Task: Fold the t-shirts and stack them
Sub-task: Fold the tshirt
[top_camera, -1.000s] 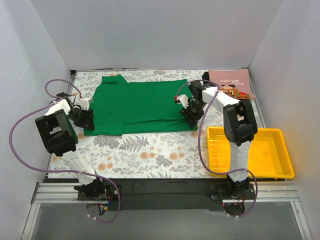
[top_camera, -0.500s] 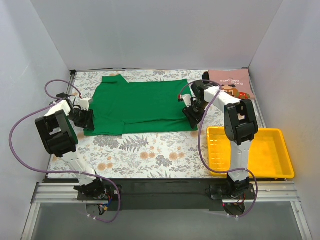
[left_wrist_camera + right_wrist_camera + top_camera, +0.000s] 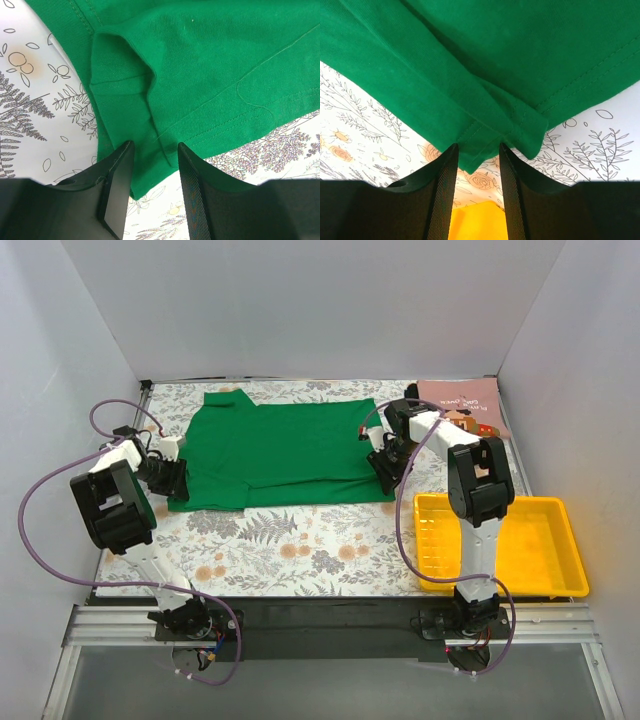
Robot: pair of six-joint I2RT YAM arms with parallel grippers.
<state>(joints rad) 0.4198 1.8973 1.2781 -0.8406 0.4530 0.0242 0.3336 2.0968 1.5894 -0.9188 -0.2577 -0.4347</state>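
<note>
The bright green t-shirt (image 3: 275, 445) lies flat on the flowered table, with folded hems at both ends. My left gripper (image 3: 172, 480) is at its near left corner. In the left wrist view the gripper (image 3: 155, 192) is open, and the green corner (image 3: 150, 165) lies between the jaws, unclamped. My right gripper (image 3: 385, 465) is at the shirt's near right corner. In the right wrist view it (image 3: 476, 192) is open, with the green hem corner (image 3: 477, 150) between the fingertips. The dusty pink t-shirt (image 3: 462, 408) lies folded at the back right. I cannot make out the black shirt.
A yellow plastic tray (image 3: 545, 580) sits at the near right, beside the right arm, and its edge shows in the right wrist view (image 3: 475, 225). White walls enclose the table on three sides. Purple cables loop from both arms.
The right gripper has shifted slightly back and to the right along the shirt's right edge. The left arm and the shirt have not visibly moved.
</note>
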